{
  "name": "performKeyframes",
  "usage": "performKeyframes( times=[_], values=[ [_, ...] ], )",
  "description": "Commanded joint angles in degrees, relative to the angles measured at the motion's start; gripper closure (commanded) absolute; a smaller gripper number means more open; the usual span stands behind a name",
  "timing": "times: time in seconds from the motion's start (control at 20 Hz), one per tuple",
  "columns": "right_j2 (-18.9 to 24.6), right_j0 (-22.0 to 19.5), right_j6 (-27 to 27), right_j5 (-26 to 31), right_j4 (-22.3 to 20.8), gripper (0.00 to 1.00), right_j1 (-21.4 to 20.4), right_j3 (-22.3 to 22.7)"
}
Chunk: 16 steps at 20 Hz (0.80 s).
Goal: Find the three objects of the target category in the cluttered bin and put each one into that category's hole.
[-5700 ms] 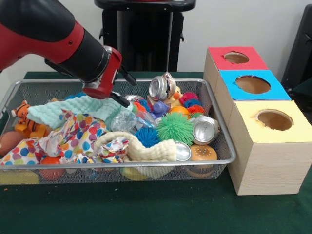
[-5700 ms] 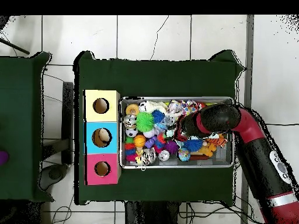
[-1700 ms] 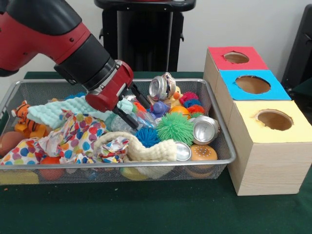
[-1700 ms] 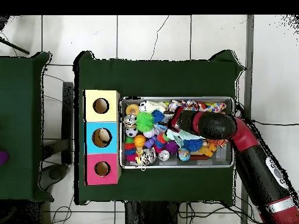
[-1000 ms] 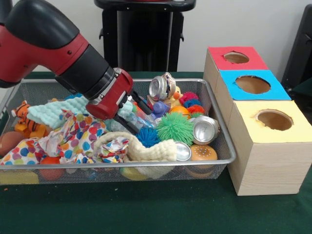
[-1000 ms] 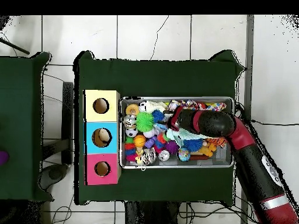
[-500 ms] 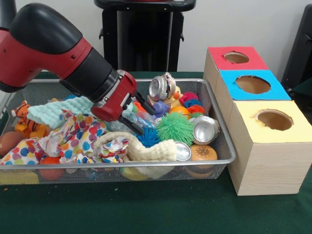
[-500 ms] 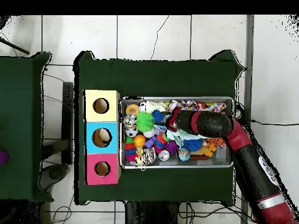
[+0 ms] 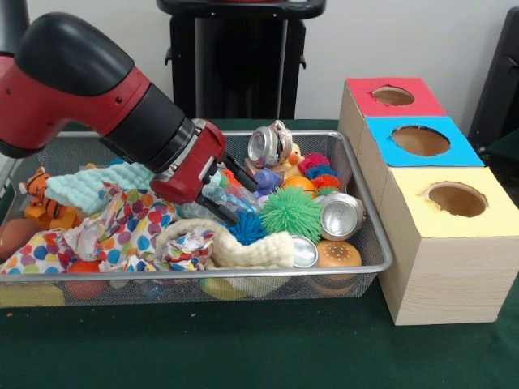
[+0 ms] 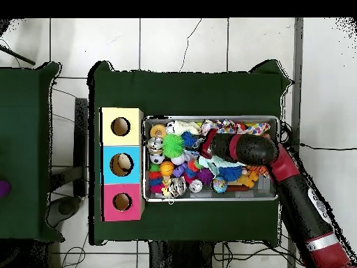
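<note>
Front view shows the gripper (image 9: 233, 194) low inside the wire bin (image 9: 369, 223), its two black fingers spread apart on either side of a crumpled clear plastic bottle (image 9: 217, 197) without closing on it. Just past the fingertips lie a blue spiky ball (image 9: 244, 228) and a green spiky ball (image 9: 290, 212). Three crushed cans show here: one (image 9: 270, 144) propped at the far rim beside a yellow duck (image 9: 292, 160), one (image 9: 341, 215) near the bin's right wall, and a third (image 9: 304, 252) at the near rim, partly under a cream cloth (image 9: 243, 248). A polka-dot cloth (image 9: 122, 227) and a mint towel (image 9: 105, 182) cover the left half. Three boxes stand outside the bin, each with a round hole: red (image 9: 392, 96), blue (image 9: 419, 140), yellow (image 9: 456, 198).

Overhead view hides the fingers under the arm (image 10: 240, 148), so their spread cannot be read there, but it shows the arm lying across the bin from the right end and something pale inside the blue box's hole (image 10: 120, 165).
</note>
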Motion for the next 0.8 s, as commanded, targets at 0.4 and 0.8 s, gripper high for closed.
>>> performKeyframes(
  times=[0.4,0.8],
  values=[
    [-3.1,-0.6,-15.0,10.4,1.5,0.00,2.0,-10.6],
    [-3.0,-0.9,-15.7,10.7,1.0,0.00,2.3,-10.7]
  ],
)
